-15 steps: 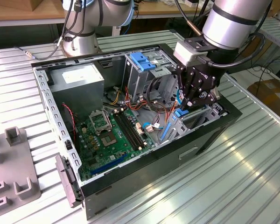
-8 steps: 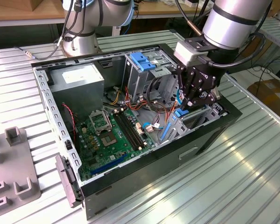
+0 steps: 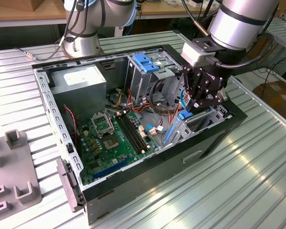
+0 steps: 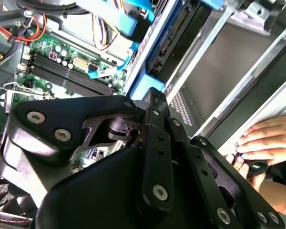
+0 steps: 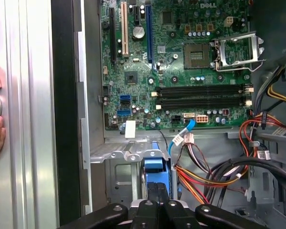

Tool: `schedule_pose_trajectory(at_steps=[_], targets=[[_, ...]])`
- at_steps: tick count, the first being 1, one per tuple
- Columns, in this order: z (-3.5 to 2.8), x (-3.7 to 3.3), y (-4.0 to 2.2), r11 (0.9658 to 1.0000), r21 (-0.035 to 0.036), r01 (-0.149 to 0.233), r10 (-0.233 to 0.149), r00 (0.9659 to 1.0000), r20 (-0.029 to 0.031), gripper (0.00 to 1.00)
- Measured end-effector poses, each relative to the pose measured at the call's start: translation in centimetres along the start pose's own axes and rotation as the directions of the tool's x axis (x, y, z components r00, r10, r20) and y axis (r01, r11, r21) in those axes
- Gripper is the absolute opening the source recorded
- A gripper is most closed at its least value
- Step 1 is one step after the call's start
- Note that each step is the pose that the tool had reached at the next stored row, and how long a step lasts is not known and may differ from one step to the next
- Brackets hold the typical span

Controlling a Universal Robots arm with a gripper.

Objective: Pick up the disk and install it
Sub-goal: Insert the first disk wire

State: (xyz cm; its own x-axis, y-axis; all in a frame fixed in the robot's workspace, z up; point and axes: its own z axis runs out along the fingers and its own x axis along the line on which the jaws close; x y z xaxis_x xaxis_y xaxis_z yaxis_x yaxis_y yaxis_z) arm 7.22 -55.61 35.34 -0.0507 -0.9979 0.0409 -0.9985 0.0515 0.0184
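Observation:
The disk (image 5: 156, 167), grey metal in a bright blue carrier rail, stands on edge in a bay at the front of the open computer case (image 3: 148, 188). In the exterior view its blue end (image 3: 183, 116) shows just below my gripper (image 3: 199, 109). My gripper points down into the case on the exterior view's right. In both wrist views its fingers are pressed together, gripper (image 5: 157, 205) and gripper (image 4: 155, 93), with the tips at the disk's blue end (image 4: 142, 64). Nothing shows between the fingers.
The green motherboard (image 3: 109, 138) lies on the case floor, bundled cables (image 5: 214, 176) beside the bay. A grey power-supply box (image 3: 78, 83) and a metal cage with a blue bracket (image 3: 145, 62) stand at the back. A person's hand (image 4: 271, 138) rests outside the case. A grey fixture (image 3: 12, 167) sits at the exterior view's left.

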Motion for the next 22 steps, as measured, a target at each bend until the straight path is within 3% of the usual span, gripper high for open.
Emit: schedule_pose_trajectory(at_steps=[2, 4, 7, 16, 18, 22], targets=[[0.0, -0.02, -0.3, 1.0, 0.0, 0.0, 0.0, 1.0, 0.0001, 0.11], [-0.01, -0.05, -1.0, 1.0, 0.0, 0.0, 0.0, 1.0, 0.0001, 0.11], [-0.04, -0.07, -1.41, 1.0, 0.0, 0.0, 0.0, 1.0, -0.0001, 0.11], [-0.34, -0.09, -1.97, 1.0, 0.0058, 0.006, -0.006, 1.0, -0.0024, 0.11], [-0.34, -0.09, -2.02, 0.9989, 0.0118, 0.046, -0.046, 0.999, -0.0031, 0.11], [-0.36, -0.08, -2.26, 0.9973, 0.0209, 0.07, -0.07, 0.9975, -0.0022, 0.11]])
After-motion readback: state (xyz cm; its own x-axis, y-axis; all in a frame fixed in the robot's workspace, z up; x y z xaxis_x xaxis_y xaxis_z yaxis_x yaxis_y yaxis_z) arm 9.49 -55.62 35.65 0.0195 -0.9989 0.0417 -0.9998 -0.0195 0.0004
